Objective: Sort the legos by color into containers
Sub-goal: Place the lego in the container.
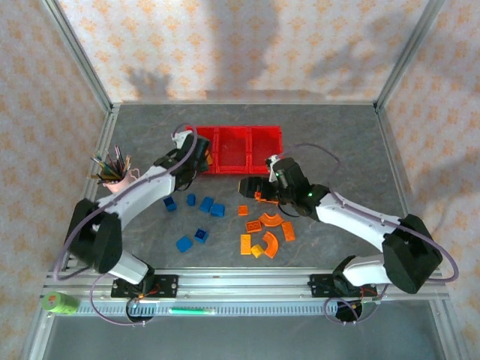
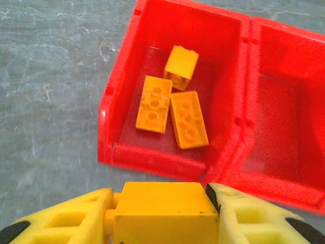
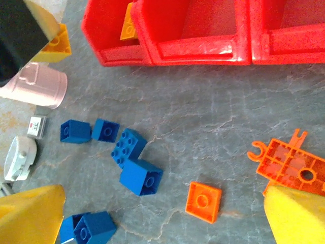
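Pinched in the left hand (image 2: 160,206) is a yellow brick (image 2: 162,226), at the bottom edge of the left wrist view, just short of the near wall of the left bin (image 2: 152,158). Three yellow bricks (image 2: 155,104) already lie on that bin's floor. Two are flat and side by side, and the third is tipped at their upper end. The middle bin (image 2: 304,91), to the right in that view, has a bare floor as far as it can be seen. The right bin (image 3: 289,43), along the top edge of the right wrist view, has its floor mostly cut off, so I cannot tell what it holds.

Outward, blue bricks (image 1: 217,210) lie scattered on the counter (image 1: 337,150), left of centre and low in the top view. Orange pieces (image 1: 271,220) cluster at lower centre. The right hand (image 1: 253,186) is spread wide and holds nothing, hovering at the upper edge of the orange group, with an orange plate (image 3: 292,168) just beside one finger.

I judge the sort to be early. Yellow looks nearly finished, while blue and orange are untouched and each need a bin.
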